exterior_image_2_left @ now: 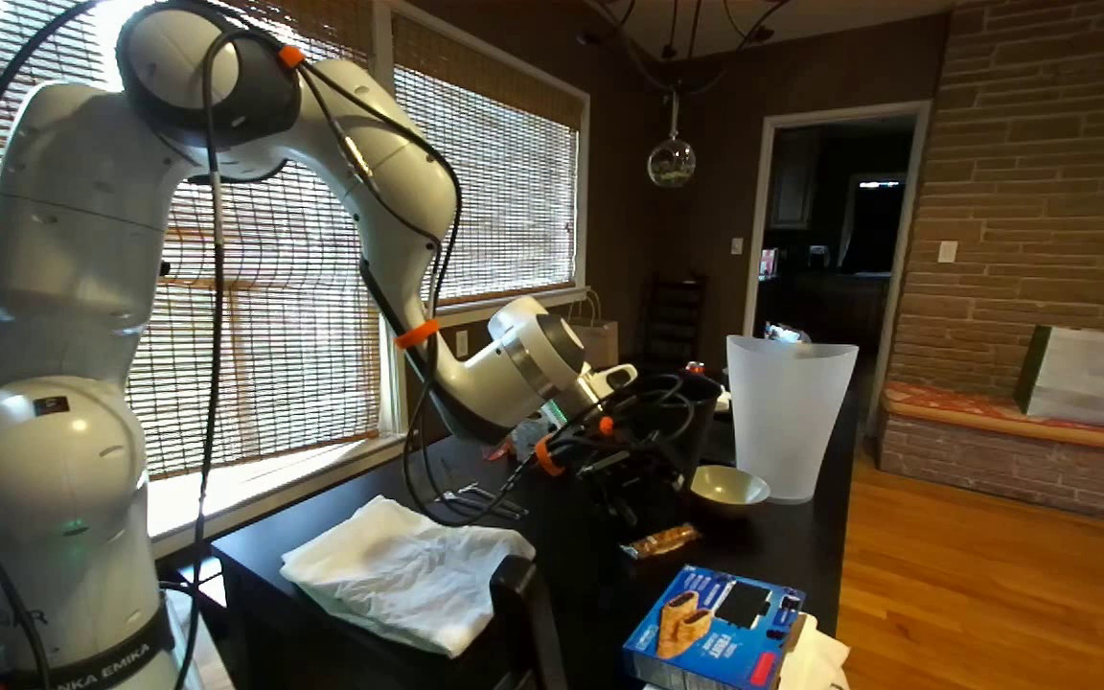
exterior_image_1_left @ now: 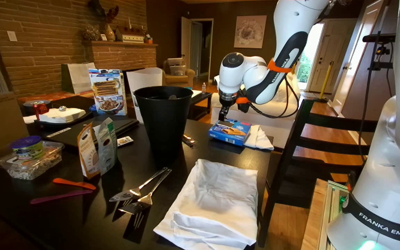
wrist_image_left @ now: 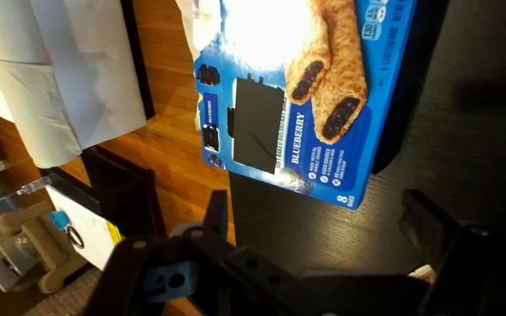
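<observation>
My gripper [wrist_image_left: 316, 219] is open in the wrist view, its two dark fingers spread wide with only dark table between them. In the exterior views it hangs above the table [exterior_image_1_left: 223, 114], [exterior_image_2_left: 621, 498]. Nearest ahead is a blue box of blueberry breakfast bars [wrist_image_left: 305, 131], lying flat near the table edge. It also shows in both exterior views [exterior_image_1_left: 230, 132], [exterior_image_2_left: 705, 628]. The fingers look apart from the box. A wrapped bar [exterior_image_2_left: 662, 541] lies on the table by the black bin [exterior_image_1_left: 163, 121]. A corner of a pale wrapper or packet [wrist_image_left: 423, 273] peeks out by the right finger.
A folded white cloth [exterior_image_1_left: 217, 205] lies near the robot, with metal servers [exterior_image_1_left: 144, 198] beside it. A frosted bin [exterior_image_2_left: 787, 422] and pale bowl [exterior_image_2_left: 729, 486] stand beyond. Pouches [exterior_image_1_left: 106, 147], a cereal box [exterior_image_1_left: 108, 92] and a dark chair [exterior_image_1_left: 293, 146] are around.
</observation>
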### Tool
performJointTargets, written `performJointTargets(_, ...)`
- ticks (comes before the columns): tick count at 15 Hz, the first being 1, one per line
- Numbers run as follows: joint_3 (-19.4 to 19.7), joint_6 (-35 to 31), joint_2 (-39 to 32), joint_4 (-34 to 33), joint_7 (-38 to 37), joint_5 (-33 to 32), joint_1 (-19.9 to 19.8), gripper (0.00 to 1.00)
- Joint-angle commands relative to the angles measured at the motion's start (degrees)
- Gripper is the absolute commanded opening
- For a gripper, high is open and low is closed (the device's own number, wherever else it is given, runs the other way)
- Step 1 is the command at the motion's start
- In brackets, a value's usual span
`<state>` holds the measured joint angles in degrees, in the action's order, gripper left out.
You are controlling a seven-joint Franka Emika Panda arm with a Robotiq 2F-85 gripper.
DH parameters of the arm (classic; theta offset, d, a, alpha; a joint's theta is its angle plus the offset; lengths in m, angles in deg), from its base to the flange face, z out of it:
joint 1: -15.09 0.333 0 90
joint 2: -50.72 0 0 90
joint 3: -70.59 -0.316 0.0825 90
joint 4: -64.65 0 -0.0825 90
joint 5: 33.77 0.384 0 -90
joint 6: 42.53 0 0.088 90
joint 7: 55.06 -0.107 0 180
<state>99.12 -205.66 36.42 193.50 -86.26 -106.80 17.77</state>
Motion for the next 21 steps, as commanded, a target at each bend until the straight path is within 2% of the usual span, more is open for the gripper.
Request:
performJointTargets(1, -1.2, 0.1, -0.9, -1.1, 5.1, 8.1, -1.9, 1.00)
performJointTargets(3, -3.7, 0.6, -2.7, -3.2, 11.9, 19.1, -5.7, 1.00)
performJointTargets(5, -9.2, 2.5, -3.8, -5.7, 17.7, 28.7, -12.1, 1.00)
performJointTargets(6, -4.8, 1.1, -1.9, -2.3, 13.4, 22.2, -7.0, 1.00)
performJointTargets(7, -7.3, 1.6, -2.3, -3.5, 15.6, 25.1, -10.0, 1.00)
performJointTargets(8, -7.7, 1.6, -2.8, -4.4, 16.5, 26.4, -11.0, 1.00)
performJointTargets(11, -8.2, 1.6, -3.4, -5.0, 16.7, 27.2, -11.4, 1.00)
performJointTargets(12, -9.2, 1.8, -4.4, -6.1, 18.4, 29.8, -12.4, 1.00)
performJointTargets(15, -15.0, 7.3, -6.4, -9.6, 28.9, 44.9, -17.9, 1.00)
performJointTargets(18, -16.0, 14.5, -9.0, -15.6, 38.4, 57.1, -20.3, 1.00)
performJointTargets(21, -16.2, 20.3, -12.9, -23.4, 45.2, 63.1, -23.5, 1.00)
